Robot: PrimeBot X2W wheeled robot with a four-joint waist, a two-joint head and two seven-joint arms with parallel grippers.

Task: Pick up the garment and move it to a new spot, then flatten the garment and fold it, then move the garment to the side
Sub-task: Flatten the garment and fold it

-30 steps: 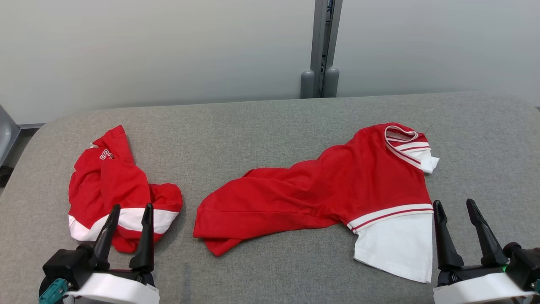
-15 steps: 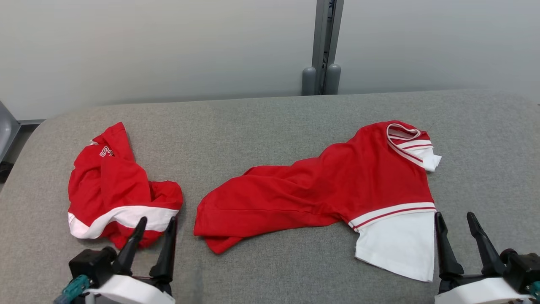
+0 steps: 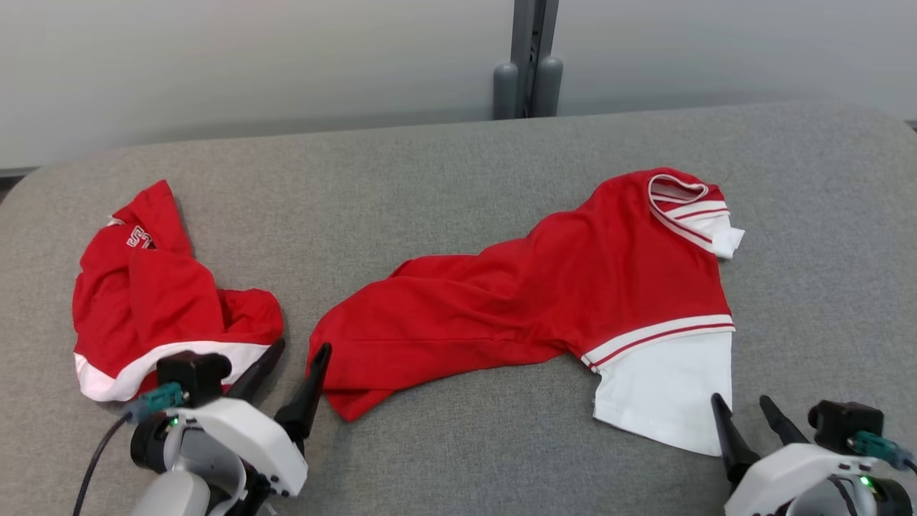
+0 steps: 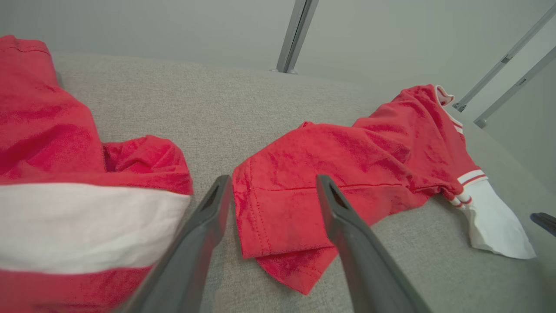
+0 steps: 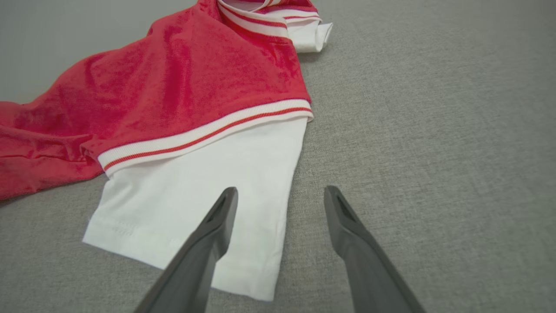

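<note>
Left gripper (image 3: 303,346) spread wide at the red hem corner of the garment (image 3: 530,301), which sprawls rumpled across the grey surface (image 3: 430,179); right gripper (image 3: 738,398) likewise agape beside its white sleeve; cloth looks light, limp, unslippery; pinch hem and sleeve edges

This looks like a robot test room or lab rather than a home. The bench (image 3: 430,186) is a broad slab wrapped in plain grey cloth with rounded far corners, set against a bare, pale panel wall (image 3: 215,57). A metal post (image 3: 528,36) splits that wall behind the bench's far edge, with two grey cylinders (image 3: 505,89) at its foot. At the near edge the left gripper (image 3: 302,346) and right gripper (image 3: 738,398) sit on white wrists with exposed teal plugs (image 3: 159,398) and a loose cable (image 3: 97,453).
</note>
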